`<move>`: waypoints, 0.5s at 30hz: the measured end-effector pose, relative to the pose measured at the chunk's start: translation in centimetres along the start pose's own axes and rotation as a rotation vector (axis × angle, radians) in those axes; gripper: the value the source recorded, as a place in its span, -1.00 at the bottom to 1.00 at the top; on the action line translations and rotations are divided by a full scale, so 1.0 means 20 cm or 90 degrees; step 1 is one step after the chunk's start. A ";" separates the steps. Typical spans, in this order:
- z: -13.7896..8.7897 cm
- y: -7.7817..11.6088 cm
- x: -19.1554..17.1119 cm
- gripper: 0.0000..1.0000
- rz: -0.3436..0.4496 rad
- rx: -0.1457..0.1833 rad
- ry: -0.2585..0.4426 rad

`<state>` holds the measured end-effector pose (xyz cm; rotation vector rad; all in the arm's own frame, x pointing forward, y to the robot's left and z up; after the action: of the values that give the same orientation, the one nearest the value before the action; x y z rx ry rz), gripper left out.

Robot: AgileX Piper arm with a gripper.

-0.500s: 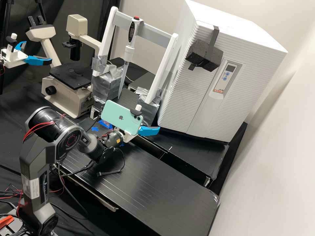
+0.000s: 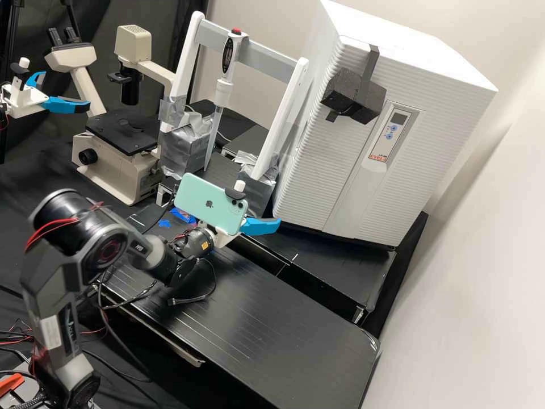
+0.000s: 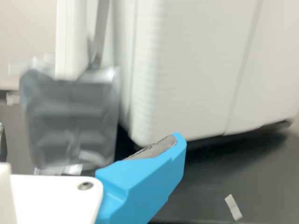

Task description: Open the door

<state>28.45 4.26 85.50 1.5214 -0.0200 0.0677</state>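
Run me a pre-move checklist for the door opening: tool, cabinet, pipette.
1. Cabinet door shut at the start: ok, no opening visible.
2. Tool open and empty: ok, its visible grey pad is bare.
3. Tool up at the dark block strapped high on the front: not ok, it is down by the cabinet's lower corner. Whether the block is the pull point: cannot tell.
4. Tool not touching that corner: cannot tell, they overlap in the wrist view.
5. Pipette upright in the white frame: ok, slight lean.
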 end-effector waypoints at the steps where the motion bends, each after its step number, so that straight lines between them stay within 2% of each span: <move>1: -0.01 0.02 -0.01 1.00 0.010 0.006 0.005; 5: -0.06 0.12 -0.03 1.00 0.050 0.017 0.029; 15: -0.20 0.30 0.07 1.00 0.082 0.010 0.041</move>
<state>29.48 8.58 91.38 1.5310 -0.0655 0.2199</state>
